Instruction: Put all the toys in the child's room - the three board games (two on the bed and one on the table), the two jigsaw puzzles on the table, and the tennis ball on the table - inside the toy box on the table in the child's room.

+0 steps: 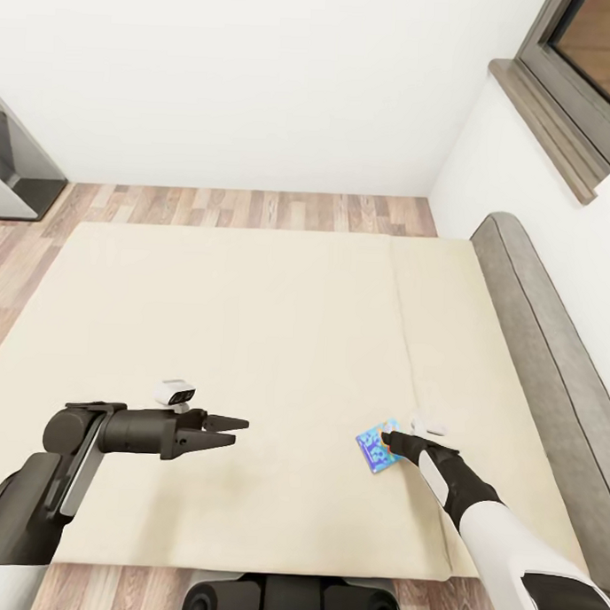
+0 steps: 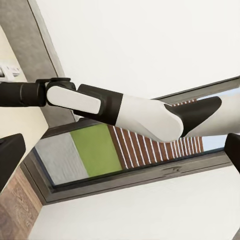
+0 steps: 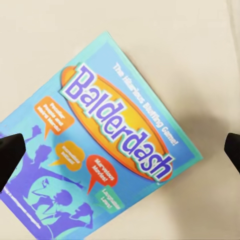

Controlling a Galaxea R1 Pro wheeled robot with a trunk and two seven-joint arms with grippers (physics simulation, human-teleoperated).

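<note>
On the near right part of the cream bed (image 1: 250, 338), a blue Balderdash board game (image 1: 375, 450) lay flat, with the right gripper (image 1: 393, 442) poised directly over it. From the right wrist camera the box (image 3: 100, 150) sat between two dark fingertips (image 3: 10, 155) spread wide at the edges of the view, so the jaws stood well open and held nothing. Judging by its look, the game was a light, stiff cardboard box with a glossy printed cover that could slide on smooth pads; lying flush on soft bedding, it offered little edge, so the likeliest hold seemed across its narrower span, pressing the fingers down into the mattress at opposite sides. The left gripper (image 1: 221, 431) hovered over the near left of the bed, its fingers spread wide open and empty. A grey upholstered headboard (image 1: 534, 350) ran along the right side beneath a window (image 1: 581, 77), and wood-plank floor (image 1: 247, 209) showed beyond the far edge. Nothing lay near the box to obstruct the reach.
</note>
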